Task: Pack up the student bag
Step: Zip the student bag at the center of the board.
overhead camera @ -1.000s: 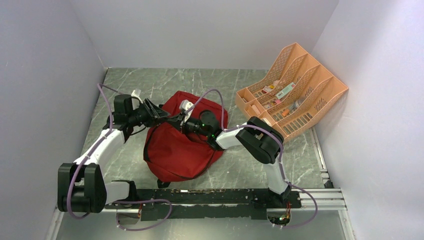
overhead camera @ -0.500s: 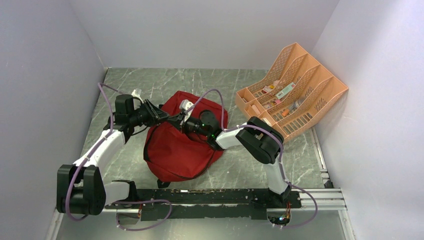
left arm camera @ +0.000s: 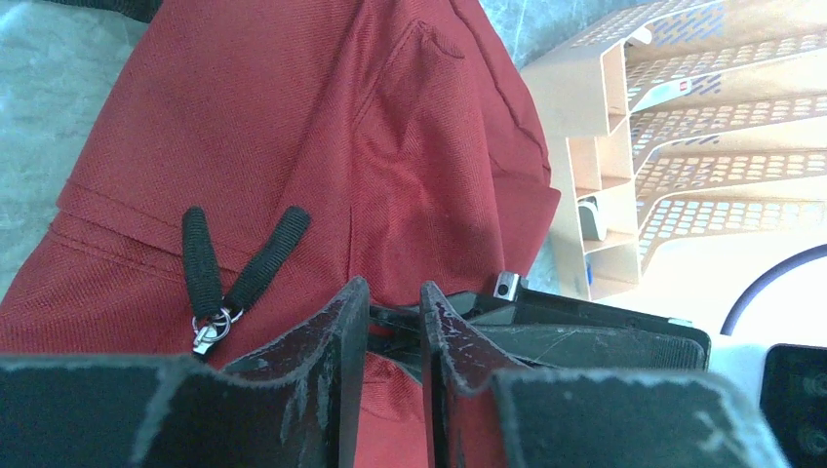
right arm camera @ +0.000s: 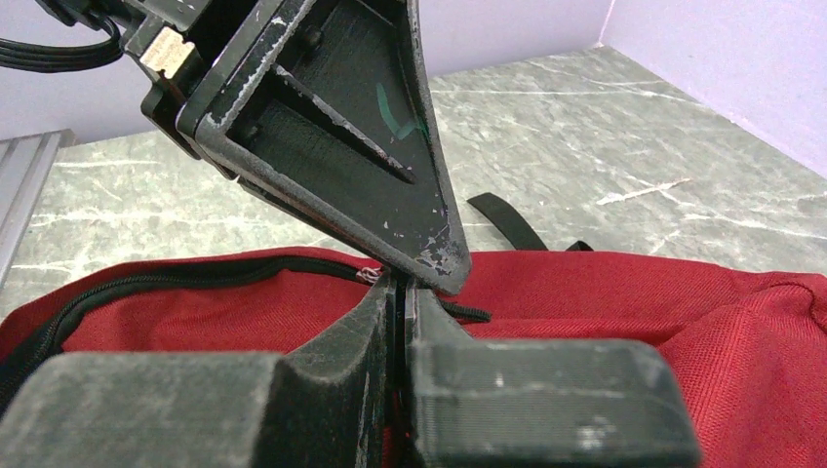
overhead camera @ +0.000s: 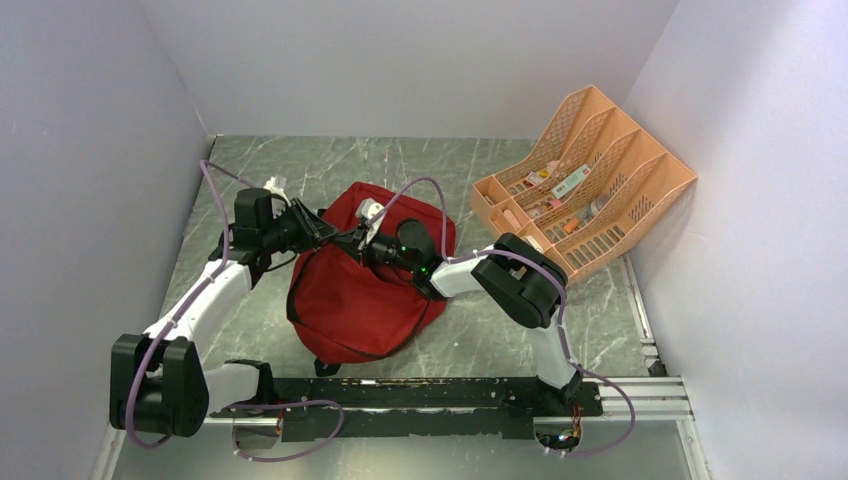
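Left pincer (left arm camera: 393, 292) meets the right one tip to tip, jaws a sliver apart over something dark. Whether it grips, I cannot tell. The student bag (overhead camera: 350, 300) lies on the counter (overhead camera: 450, 170) directly beneath both. Right pincer (right arm camera: 400, 285) is shut at the bag's zip edge (right arm camera: 195, 278) — what it pinches there, I cannot tell.

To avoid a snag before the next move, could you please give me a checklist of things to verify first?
1. The right gripper shut at the zip: ok.
2. What the right gripper pinches: cannot tell.
3. The left gripper holding the backpack: cannot tell; a narrow gap shows between its jaws.
4. Room between the two grippers: not ok; their tips crowd one spot.
5. The backpack open for packing: not ok; no opening shows.
6. The organiser apart from both arms: ok.
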`<state>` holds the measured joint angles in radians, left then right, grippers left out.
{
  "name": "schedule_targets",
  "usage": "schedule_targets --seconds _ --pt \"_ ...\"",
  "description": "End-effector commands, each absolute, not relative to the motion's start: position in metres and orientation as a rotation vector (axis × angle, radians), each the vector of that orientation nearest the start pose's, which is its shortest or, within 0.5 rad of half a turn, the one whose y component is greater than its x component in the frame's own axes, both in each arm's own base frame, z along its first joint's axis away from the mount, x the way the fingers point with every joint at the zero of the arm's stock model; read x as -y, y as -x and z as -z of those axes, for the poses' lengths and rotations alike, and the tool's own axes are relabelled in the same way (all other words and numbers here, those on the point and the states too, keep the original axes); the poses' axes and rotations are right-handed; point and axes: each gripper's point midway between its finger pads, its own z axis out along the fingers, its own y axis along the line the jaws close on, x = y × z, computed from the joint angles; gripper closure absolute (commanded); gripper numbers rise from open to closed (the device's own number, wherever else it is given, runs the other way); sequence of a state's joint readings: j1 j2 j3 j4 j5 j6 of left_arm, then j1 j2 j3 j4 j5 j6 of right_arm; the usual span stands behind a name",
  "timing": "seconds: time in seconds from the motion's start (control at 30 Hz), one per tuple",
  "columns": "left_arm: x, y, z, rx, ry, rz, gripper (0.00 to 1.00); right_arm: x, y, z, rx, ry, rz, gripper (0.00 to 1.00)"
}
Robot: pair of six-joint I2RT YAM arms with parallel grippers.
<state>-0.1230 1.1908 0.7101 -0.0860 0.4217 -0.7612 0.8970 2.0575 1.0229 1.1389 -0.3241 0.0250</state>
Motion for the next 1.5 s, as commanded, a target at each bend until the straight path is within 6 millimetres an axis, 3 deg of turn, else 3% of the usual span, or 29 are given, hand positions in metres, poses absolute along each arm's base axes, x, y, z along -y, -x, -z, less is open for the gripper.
schedule_targets --seconds 0.0,0.4,0.57,0.77,1.17,1.47 --pt "0.155 -0.319 -0.177 -2.171 0.332 0.978 0.72 -0.479 -0.315 -0.160 -1.243 0.874 -0.947 1.00" --pt "0.166 -0.314 -0.171 -2.194 0.297 0.939 0.80 -0.479 -0.318 -0.160 -1.262 0.851 -0.939 1.00" --pt "0.166 -0.313 -0.172 -2.186 0.304 0.943 0.95 -0.479 -0.319 -0.161 -1.270 0.849 -0.942 0.96" --pt "0.166 -0.314 -0.176 -2.176 0.299 0.940 0.95 -0.480 -0.320 -0.161 -1.290 0.864 -0.930 0.77" --pt "0.166 -0.313 -0.175 -2.177 0.299 0.938 0.95 -0.483 -0.326 -0.158 -1.344 0.876 -0.907 0.78" --pt "0.164 -0.313 -0.172 -2.182 0.316 0.931 0.95 -0.481 -0.329 -0.169 -1.339 0.834 -0.905 0.64"
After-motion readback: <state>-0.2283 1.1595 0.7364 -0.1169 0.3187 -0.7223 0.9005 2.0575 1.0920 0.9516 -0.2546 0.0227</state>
